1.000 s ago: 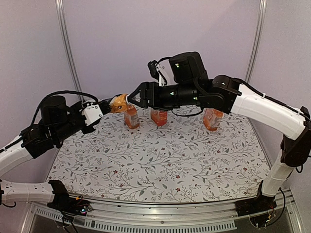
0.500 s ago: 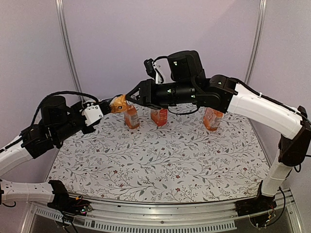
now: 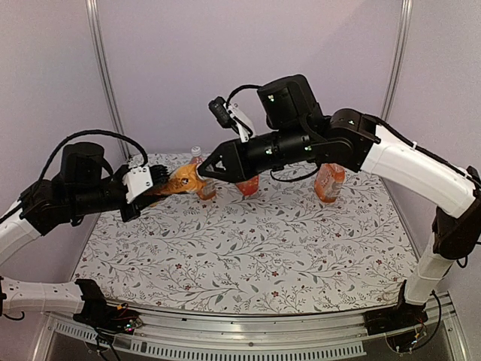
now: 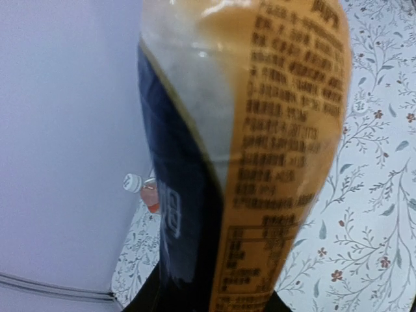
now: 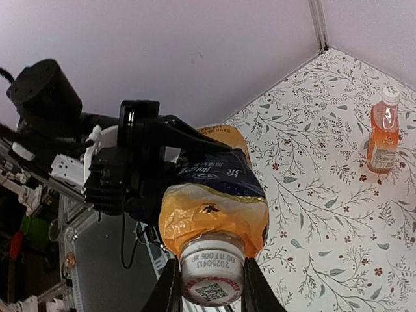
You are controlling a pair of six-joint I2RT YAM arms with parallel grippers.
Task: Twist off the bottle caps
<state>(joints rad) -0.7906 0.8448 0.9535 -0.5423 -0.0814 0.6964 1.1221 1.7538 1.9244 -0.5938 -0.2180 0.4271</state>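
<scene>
A black-labelled bottle of orange drink (image 3: 180, 180) is held on its side above the table's left. My left gripper (image 3: 155, 185) is shut on its body, and the label (image 4: 260, 130) fills the left wrist view. Its white cap (image 5: 211, 270) faces the right wrist camera, and my right gripper (image 5: 211, 285) is shut on it with a finger (image 5: 168, 289) on each side. From above, the right gripper (image 3: 204, 170) meets the bottle's neck and hides the cap. Three more capped bottles stand at the back: one (image 3: 204, 188) with its cap (image 3: 196, 151) showing, one (image 3: 246, 185) behind the right arm, and one (image 3: 329, 182) at the right.
The flowered tablecloth (image 3: 255, 248) covers the table. The purple back wall (image 3: 248, 53) rises right behind the standing bottles, with metal posts (image 3: 101, 68) at its corners. A standing bottle (image 5: 382, 136) shows far right in the right wrist view, and another's cap (image 4: 132, 182) in the left wrist view.
My right gripper went from open to shut on the held bottle's cap. Both arms shifted, and the held bottle now sits slightly lower.
</scene>
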